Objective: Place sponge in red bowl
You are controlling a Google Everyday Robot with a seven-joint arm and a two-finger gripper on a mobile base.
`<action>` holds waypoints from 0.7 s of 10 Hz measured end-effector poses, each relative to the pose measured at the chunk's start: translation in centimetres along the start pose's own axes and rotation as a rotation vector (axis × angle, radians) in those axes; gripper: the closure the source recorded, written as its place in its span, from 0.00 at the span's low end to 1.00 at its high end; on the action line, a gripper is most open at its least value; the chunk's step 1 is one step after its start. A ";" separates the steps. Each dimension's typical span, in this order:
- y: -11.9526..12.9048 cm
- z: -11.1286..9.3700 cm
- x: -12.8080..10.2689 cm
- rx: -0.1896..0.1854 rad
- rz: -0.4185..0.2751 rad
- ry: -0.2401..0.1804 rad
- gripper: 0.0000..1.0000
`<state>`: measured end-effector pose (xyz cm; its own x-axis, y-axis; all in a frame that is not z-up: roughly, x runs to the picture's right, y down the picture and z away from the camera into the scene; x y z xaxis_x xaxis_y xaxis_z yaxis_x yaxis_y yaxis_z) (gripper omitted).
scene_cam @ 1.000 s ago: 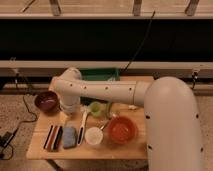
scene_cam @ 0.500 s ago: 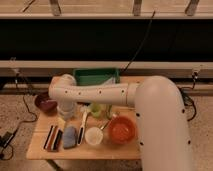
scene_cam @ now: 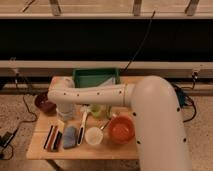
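The blue-grey sponge (scene_cam: 70, 136) lies flat on the wooden table (scene_cam: 115, 151) near its front left, between a striped black, red and white block (scene_cam: 51, 137) and a white cup (scene_cam: 93, 135). The wide orange-red bowl (scene_cam: 121, 129) sits to the right of the cup, with nothing visible in it. My white arm reaches across the table from the right. Its gripper (scene_cam: 63, 119) hangs just above and behind the sponge, pointing down, open and holding nothing.
A dark maroon bowl (scene_cam: 44, 103) sits at the table's left edge. A green tray (scene_cam: 96, 77) stands at the back. A white-handled utensil (scene_cam: 82, 126) and a green object (scene_cam: 98, 111) lie under the forearm. Cables trail on the floor at left.
The arm has come down a little, bringing the gripper lower behind the sponge. Nothing on the table has moved.
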<state>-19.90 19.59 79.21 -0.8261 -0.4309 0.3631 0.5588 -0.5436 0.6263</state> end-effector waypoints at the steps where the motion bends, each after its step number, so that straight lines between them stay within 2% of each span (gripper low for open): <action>1: 0.1 0.0 0.0 -0.003 0.002 0.003 0.32; 7: 0.8 0.3 -0.3 -0.010 0.022 0.003 0.32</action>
<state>-19.21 19.50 79.85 -0.8134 -0.4448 0.3749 0.5775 -0.5409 0.6115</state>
